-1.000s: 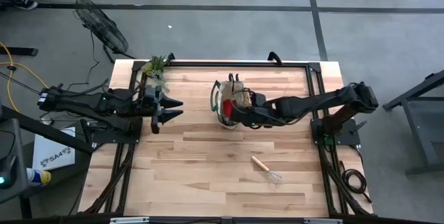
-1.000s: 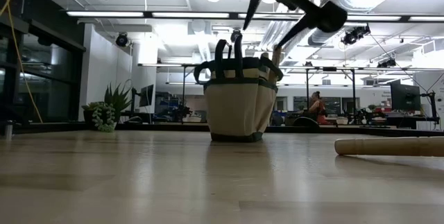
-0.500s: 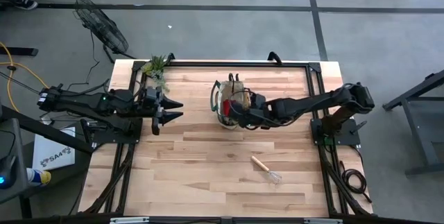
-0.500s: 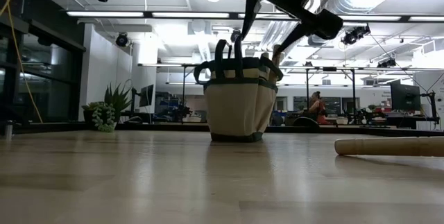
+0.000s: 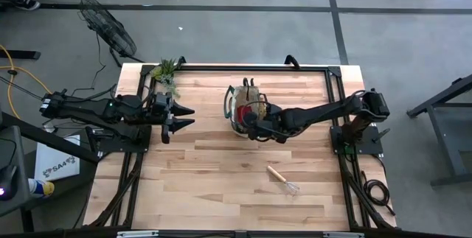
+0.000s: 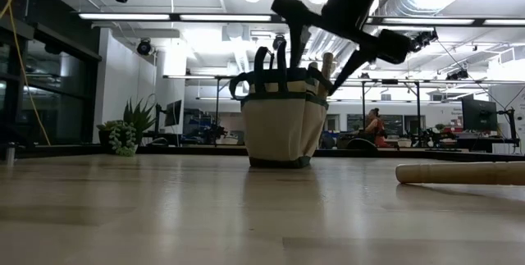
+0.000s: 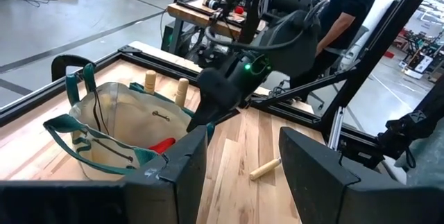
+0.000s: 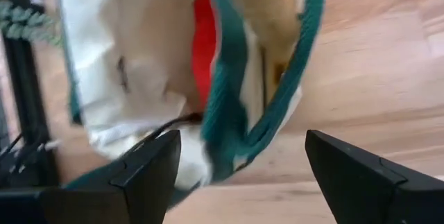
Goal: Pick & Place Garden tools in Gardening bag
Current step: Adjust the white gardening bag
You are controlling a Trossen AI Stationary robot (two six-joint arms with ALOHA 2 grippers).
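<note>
- The right gripper [image 5: 249,124] hovers at the near rim of the gardening bag [image 6: 280,125]; its fingers [image 8: 149,165] are spread wide and hold nothing, with the green rim trim and a red glove [image 8: 202,47] just ahead, between them.
- The left gripper [image 5: 182,116] waits well apart from the bag, fingers [image 7: 316,172] parted and empty.
- Wooden handles [image 7: 182,87] stick up out of the bag, so most tools seem packed.
- One tool is left on the counter [image 5: 206,186]: the wire rake [image 5: 282,178], well apart from both sets of fingers.
- The rake looks light and stiff; its round wooden handle [image 6: 459,172] could roll, and the wire head would likely flex, so a grasp across mid-handle seems safest.
- The bag is soft canvas and would probably sag or tip if nudged.
</note>
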